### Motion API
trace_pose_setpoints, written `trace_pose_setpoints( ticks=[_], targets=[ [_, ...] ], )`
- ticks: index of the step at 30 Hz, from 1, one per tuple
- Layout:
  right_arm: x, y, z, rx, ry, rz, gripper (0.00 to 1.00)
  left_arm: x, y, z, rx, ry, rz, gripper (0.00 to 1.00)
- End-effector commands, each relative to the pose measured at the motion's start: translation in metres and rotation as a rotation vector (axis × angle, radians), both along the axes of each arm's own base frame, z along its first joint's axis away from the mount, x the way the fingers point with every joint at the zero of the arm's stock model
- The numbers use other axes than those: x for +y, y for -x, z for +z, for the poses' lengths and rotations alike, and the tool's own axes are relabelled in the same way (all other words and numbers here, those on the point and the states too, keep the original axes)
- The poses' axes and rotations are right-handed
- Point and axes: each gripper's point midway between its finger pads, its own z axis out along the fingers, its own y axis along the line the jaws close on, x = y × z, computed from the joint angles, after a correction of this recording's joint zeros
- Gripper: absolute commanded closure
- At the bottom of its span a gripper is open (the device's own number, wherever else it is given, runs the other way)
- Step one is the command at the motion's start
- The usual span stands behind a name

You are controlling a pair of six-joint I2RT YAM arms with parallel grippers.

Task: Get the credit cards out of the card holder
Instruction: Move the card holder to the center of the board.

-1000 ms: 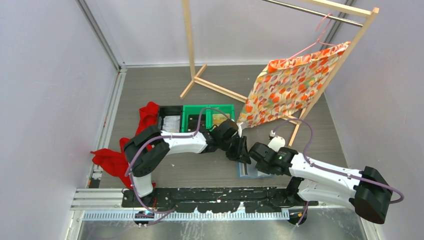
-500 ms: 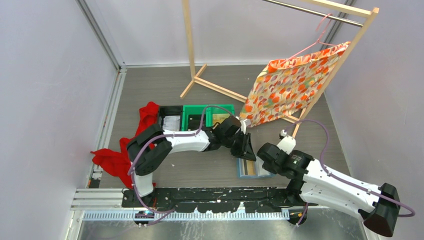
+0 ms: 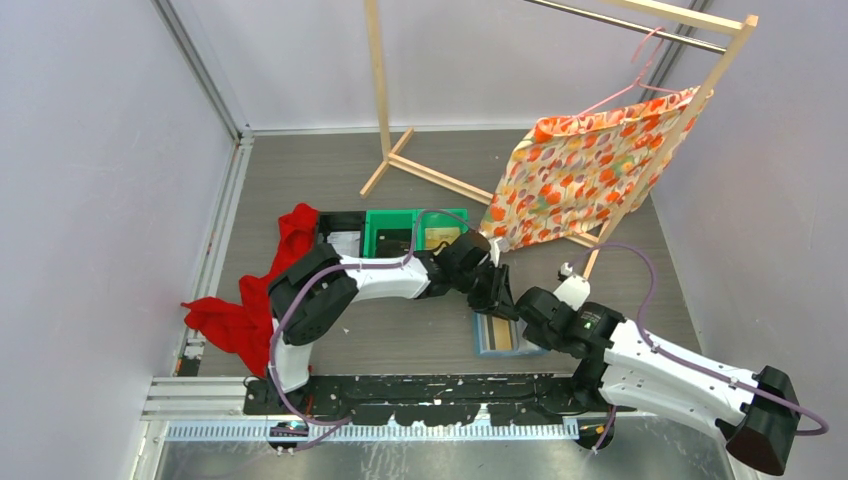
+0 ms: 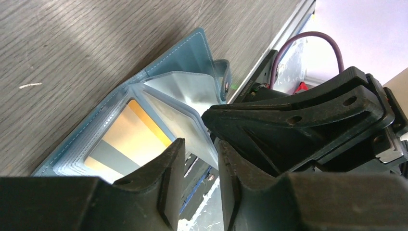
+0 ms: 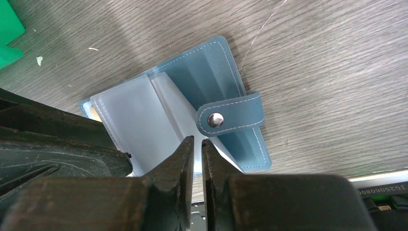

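Note:
The slate-blue card holder [image 3: 497, 338] lies open on the table near its front edge. It also shows in the left wrist view [image 4: 187, 53] and in the right wrist view [image 5: 211, 62], with its snap tab [image 5: 231, 114]. A card [image 4: 127, 139] with yellow-orange and grey bands sits in a clear pocket on its left half. No other card shows in the holder. My right gripper [image 3: 528, 308] [image 5: 197, 144] is slightly open at a pale pocket leaf [image 5: 130, 115]. My left gripper [image 3: 505, 305] [image 4: 199, 159] hovers just above the holder's far end, jaws slightly apart and empty.
Two green bins [image 3: 415, 232] and a black bin [image 3: 340, 240] stand behind the left arm. A red cloth [image 3: 235, 320] lies at the left. A wooden rack [image 3: 400, 150] holds a patterned cloth [image 3: 580, 170] at the back right. The base rail [image 3: 400, 385] runs just in front of the holder.
My left gripper has moved slightly right above the holder. My right arm has shifted slightly to the right, its gripper staying at the holder's right side.

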Motion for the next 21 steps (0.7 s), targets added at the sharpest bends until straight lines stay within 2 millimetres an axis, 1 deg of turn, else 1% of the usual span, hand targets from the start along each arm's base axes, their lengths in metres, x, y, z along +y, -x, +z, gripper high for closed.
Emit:
trace_pose_setpoints(
  ticks=[1,3,4,6,7,8,11,13,16,20,21],
  targets=[
    [0.005,-0.006,0.004,-0.025,-0.038,-0.024,0.83,0.001,-0.002,0.009,-0.049,-0.015,-0.008,0.60],
    [0.004,-0.006,0.004,-0.026,-0.038,-0.027,0.83,0.008,-0.002,0.006,-0.058,-0.044,-0.003,0.51],
    [0.004,-0.006,0.005,-0.028,-0.039,-0.029,0.83,0.011,-0.001,0.004,-0.062,-0.057,-0.001,0.48],
    [0.004,-0.007,0.007,-0.034,-0.043,-0.030,0.82,0.015,-0.001,0.003,-0.070,-0.072,0.005,0.47],
    [0.004,-0.008,0.009,-0.042,-0.046,-0.028,0.81,0.017,-0.001,0.002,-0.071,-0.075,0.005,0.49],
    [0.004,-0.009,0.012,-0.048,-0.050,-0.028,0.80,0.018,-0.001,0.001,-0.070,-0.079,0.006,0.51],
    [0.009,-0.012,0.019,-0.073,-0.076,-0.015,0.75,0.018,0.000,-0.001,-0.066,-0.078,0.006,0.62],
    [0.016,-0.014,0.023,-0.085,-0.106,0.013,0.70,0.017,0.000,0.000,-0.067,-0.074,0.008,0.71],
    [0.026,-0.014,0.023,-0.081,-0.124,0.062,0.63,0.017,-0.001,0.002,-0.071,-0.069,0.009,0.82],
    [0.034,-0.013,0.019,-0.054,-0.119,0.111,0.59,0.018,0.000,0.004,-0.071,-0.067,0.010,0.86],
    [0.035,-0.013,0.019,-0.052,-0.117,0.112,0.59,0.018,0.000,0.003,-0.071,-0.068,0.011,0.92]
  ],
)
